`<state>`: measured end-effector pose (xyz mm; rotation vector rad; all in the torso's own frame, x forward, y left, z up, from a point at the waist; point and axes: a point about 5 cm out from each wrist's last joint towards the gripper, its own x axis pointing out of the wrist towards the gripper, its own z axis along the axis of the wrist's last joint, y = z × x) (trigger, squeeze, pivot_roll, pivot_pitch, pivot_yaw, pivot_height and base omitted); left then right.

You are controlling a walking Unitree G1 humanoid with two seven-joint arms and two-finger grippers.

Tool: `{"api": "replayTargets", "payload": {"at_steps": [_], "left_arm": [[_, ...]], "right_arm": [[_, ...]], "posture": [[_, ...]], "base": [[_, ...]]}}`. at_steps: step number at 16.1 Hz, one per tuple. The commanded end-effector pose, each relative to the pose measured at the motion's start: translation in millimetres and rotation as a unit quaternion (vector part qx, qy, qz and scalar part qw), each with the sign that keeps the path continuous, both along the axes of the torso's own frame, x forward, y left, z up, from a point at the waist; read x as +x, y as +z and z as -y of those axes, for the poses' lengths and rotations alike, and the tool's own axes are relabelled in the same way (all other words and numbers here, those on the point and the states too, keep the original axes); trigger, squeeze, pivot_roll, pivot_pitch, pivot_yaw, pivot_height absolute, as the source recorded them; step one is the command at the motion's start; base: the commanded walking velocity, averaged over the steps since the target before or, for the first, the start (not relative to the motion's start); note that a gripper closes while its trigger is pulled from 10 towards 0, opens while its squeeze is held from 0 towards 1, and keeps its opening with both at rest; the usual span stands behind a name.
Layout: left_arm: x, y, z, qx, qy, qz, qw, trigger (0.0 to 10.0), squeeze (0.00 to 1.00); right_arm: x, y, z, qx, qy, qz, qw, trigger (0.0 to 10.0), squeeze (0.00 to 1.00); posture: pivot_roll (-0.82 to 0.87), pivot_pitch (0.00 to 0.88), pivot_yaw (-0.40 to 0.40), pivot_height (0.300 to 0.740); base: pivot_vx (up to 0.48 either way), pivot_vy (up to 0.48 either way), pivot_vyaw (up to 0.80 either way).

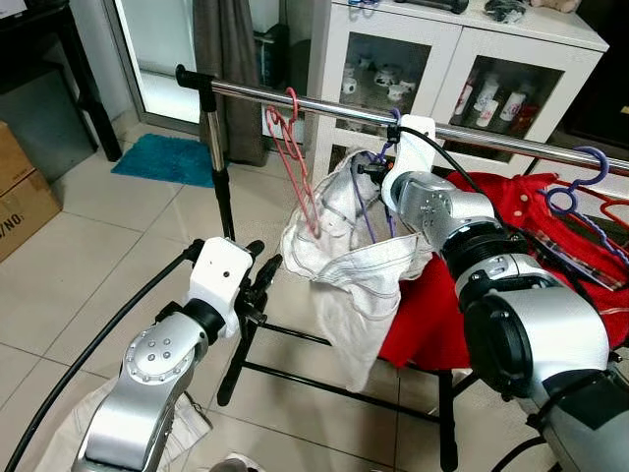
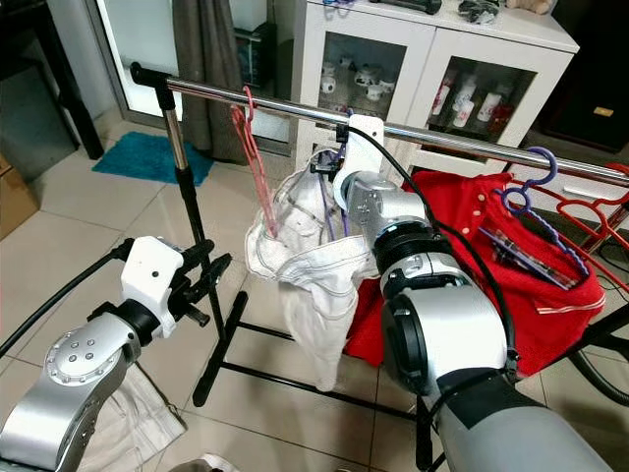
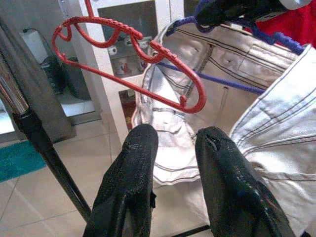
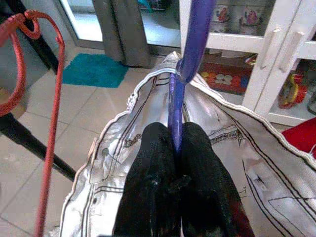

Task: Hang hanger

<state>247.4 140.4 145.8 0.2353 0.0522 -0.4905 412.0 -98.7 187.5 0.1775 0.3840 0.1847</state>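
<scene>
Right claw (image 4: 175, 197): closed on the neck of the purple hanger (image 4: 178, 94), up at the metal rail (image 1: 324, 106).
Purple hanger: carries white jeans (image 1: 359, 261); its hook is at the rail, but whether it rests on it cannot be told.
Left claw (image 3: 173, 148): fingers apart, empty, low beside the rack's black post (image 1: 224, 202).
Red hanger (image 1: 300, 162): hooked on the rail, its lower end outside the jeans' waist.
Left wrist view: the red hanger's notched arm is just beyond the fingertips.
Red garment (image 2: 472, 246): draped beside the jeans.
</scene>
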Motion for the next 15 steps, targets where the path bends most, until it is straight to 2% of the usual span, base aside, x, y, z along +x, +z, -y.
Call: {"api": "replayTargets", "payload": {"at_steps": [1,2,4,7,8,9,10,11,12,13,14,15], "left_arm": [[0.4,4.0,4.4,-0.001,-0.013,0.005,1.000,10.0,0.00],[1.8,5.2,3.9,-0.002,-0.010,0.009,1.000,10.0,0.00],[6.9,8.8,2.6,-0.015,0.009,0.018,1.000,10.0,0.00],[11.5,7.3,1.4,-0.040,0.036,0.006,0.999,10.0,0.00],[12.9,6.0,1.1,-0.050,0.039,-0.004,0.998,10.0,0.00],[13.5,5.8,1.2,-0.054,0.039,-0.007,0.998,10.0,0.04],[13.4,6.0,1.9,-0.062,0.034,-0.008,0.997,10.0,1.00],[12.0,5.5,1.9,-0.067,0.032,-0.011,0.997,10.0,1.00],[10.9,4.8,1.3,-0.061,0.037,-0.007,0.997,10.0,1.00],[8.9,3.8,0.3,-0.050,0.047,0.000,0.998,10.0,1.00],[7.9,3.5,-0.1,-0.048,0.050,0.003,0.998,10.0,1.00],[5.5,1.8,-1.9,-0.056,0.067,0.002,0.996,10.0,1.00]], "right_arm": [[1.4,5.9,-2.9,0.007,0.014,0.017,1.000,10.0,0.01],[2.6,11.2,-2.6,0.010,0.022,0.039,0.999,10.0,1.00],[2.9,24.2,1.0,0.019,0.056,0.093,0.994,10.0,1.00],[-11.4,25.9,20.1,0.043,0.081,0.109,0.990,10.0,1.00],[-31.2,22.0,31.5,0.044,0.104,0.109,0.988,10.0,1.00],[-39.7,20.2,34.9,0.041,0.113,0.106,0.987,10.0,1.00],[-57.1,16.9,41.2,0.031,0.129,0.106,0.985,10.0,1.00],[-77.3,13.8,48.9,0.022,0.141,0.107,0.984,10.0,1.00],[-91.9,12.2,55.1,0.015,0.145,0.112,0.983,10.0,1.00],[-113.2,9.9,63.0,0.006,0.144,0.121,0.982,10.0,1.00],[-121.4,9.4,65.4,0.003,0.142,0.124,0.982,10.0,1.00],[-141.1,7.3,73.8,-0.006,0.092,0.158,0.983,10.0,1.00]], "posture": [[0.14,0.010,-0.076,0.740],[0.14,0.001,-0.072,0.740],[0.13,0.000,-0.065,0.740],[0.12,0.000,-0.040,0.740],[0.11,0.000,-0.019,0.740],[0.11,0.000,-0.019,0.740],[0.10,0.000,-0.011,0.740],[0.09,0.000,-0.004,0.740],[0.08,0.000,-0.003,0.740],[0.08,0.000,-0.001,0.740],[0.08,0.000,0.000,0.740],[0.07,0.000,-0.002,0.740]], "base": [[0.000,0.000,0.00],[0.000,0.000,0.00],[0.000,0.000,0.00],[0.000,0.000,0.00],[0.000,0.000,0.00],[0.000,0.000,0.00],[0.000,0.000,0.00],[0.000,0.000,0.00],[0.000,0.000,0.00],[0.000,0.000,0.00],[0.000,-0.319,0.00],[0.000,-0.480,0.00]]}}
